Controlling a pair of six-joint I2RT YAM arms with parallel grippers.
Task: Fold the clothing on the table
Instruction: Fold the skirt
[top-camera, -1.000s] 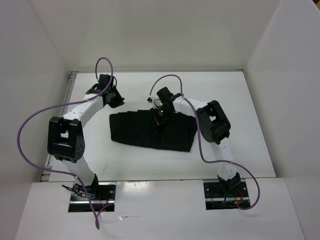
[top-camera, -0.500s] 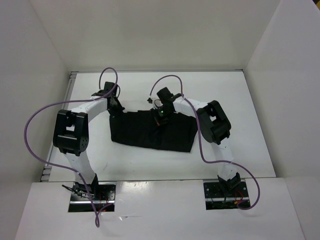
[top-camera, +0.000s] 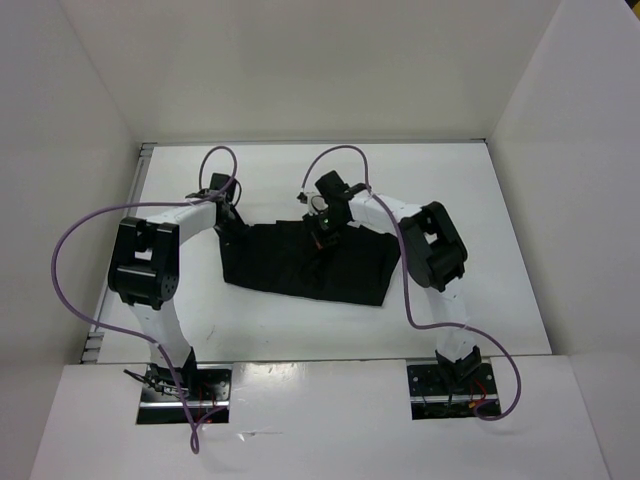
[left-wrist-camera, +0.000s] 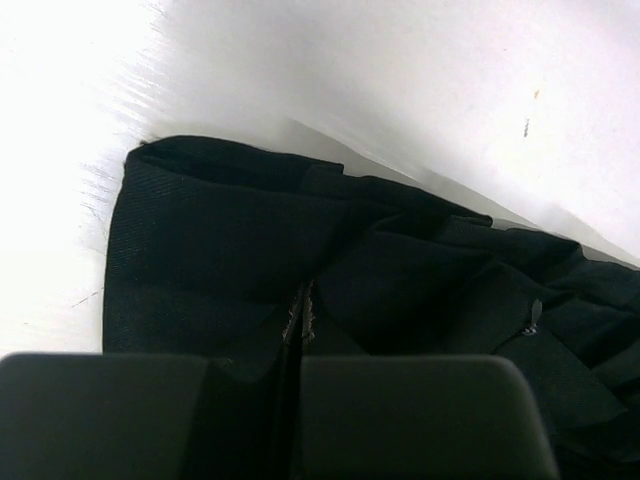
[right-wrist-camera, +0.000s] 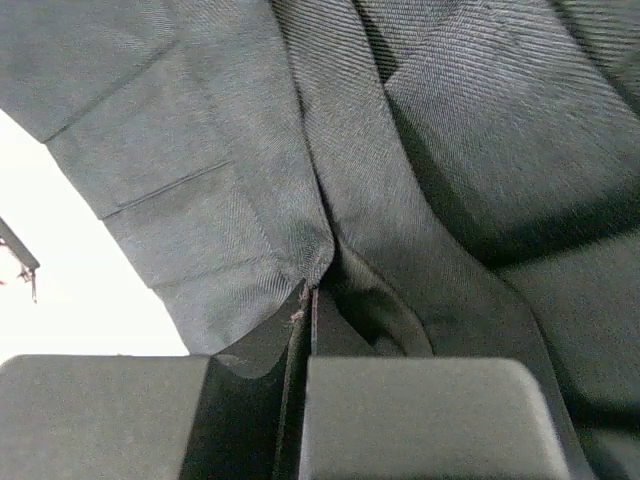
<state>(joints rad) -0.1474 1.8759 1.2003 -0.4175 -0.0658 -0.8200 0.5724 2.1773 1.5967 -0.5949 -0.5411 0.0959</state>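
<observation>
Pinching the clothing (top-camera: 305, 265), left fingers (left-wrist-camera: 140, 415) and right fingers (right-wrist-camera: 420, 420) clamp tight.

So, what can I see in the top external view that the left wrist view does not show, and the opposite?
Only the top external view shows the whole outline of the clothing, both arms, their purple cables and the right gripper at the middle of the clothing. Only the left wrist view shows, close up, the left gripper shut on a pinched ridge of fabric near a corner. Both show the black clothing lying on the white table.
</observation>
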